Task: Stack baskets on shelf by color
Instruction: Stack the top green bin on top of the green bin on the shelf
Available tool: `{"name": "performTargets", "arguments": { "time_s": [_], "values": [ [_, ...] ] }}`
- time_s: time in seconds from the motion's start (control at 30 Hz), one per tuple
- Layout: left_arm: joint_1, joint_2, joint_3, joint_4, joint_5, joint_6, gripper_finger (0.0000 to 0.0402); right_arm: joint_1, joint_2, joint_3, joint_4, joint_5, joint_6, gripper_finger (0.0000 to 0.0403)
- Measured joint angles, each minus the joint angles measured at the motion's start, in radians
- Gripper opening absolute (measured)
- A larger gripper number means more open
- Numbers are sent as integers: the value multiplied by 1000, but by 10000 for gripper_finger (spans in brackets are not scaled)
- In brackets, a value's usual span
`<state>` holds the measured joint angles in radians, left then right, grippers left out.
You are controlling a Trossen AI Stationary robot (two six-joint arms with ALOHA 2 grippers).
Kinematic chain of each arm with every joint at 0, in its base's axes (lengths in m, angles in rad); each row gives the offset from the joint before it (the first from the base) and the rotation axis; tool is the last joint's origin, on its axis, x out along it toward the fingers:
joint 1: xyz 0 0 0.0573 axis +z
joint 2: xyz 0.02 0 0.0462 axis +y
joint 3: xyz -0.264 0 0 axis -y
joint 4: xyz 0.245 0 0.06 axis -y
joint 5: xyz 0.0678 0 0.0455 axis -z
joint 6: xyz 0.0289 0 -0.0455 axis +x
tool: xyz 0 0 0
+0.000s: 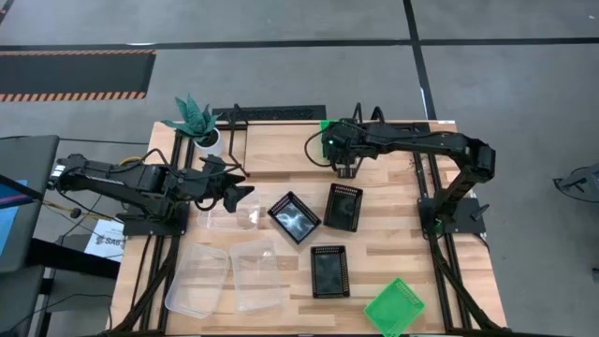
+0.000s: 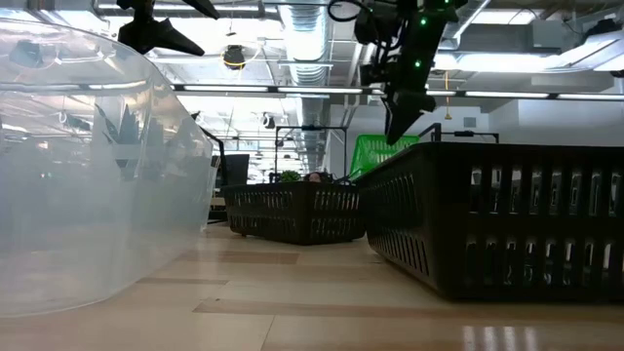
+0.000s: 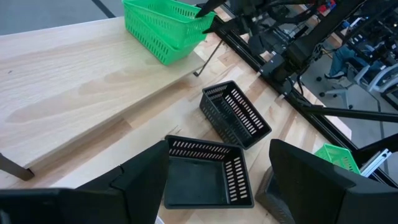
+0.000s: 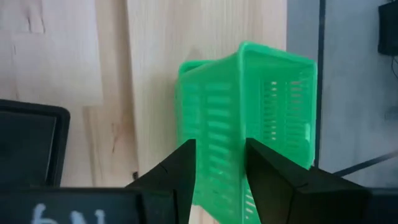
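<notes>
A: Two green baskets sit nested on the shelf; how should the release be finished?

B: In my judgement, lift straight up so the rim is not dragged. The right gripper points down over the stack, fingers parted either side of a wall, apparently not squeezing it.

A: And the remaining items?

B: One green basket lies at the table's near edge, three black baskets mid-table, the clear baskets beside them. The left gripper hovers above the table, fingers spread and empty.
</notes>
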<state>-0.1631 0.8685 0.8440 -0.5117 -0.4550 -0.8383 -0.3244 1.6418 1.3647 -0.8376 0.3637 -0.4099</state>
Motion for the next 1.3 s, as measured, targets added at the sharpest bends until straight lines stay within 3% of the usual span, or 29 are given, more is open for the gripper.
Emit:
{"name": "performTargets", "arguments": {
  "time_s": [0.13,0.47,0.67,0.87,1.3],
  "values": [
    [0,0,0,0,1,-1,265,0,-1,1,7,0,0,129],
    [0,0,0,0,0,-1,265,-3,-1,1,2,0,-10,11],
    [0,0,0,0,-1,-2,265,-2,-1,1,1,16,-10,23],
    [0,0,0,0,-1,-2,265,11,-1,1,7,102,-10,5],
    [0,0,0,0,-3,3,265,-6,-1,1,8,49,94,39]
  ]
}}
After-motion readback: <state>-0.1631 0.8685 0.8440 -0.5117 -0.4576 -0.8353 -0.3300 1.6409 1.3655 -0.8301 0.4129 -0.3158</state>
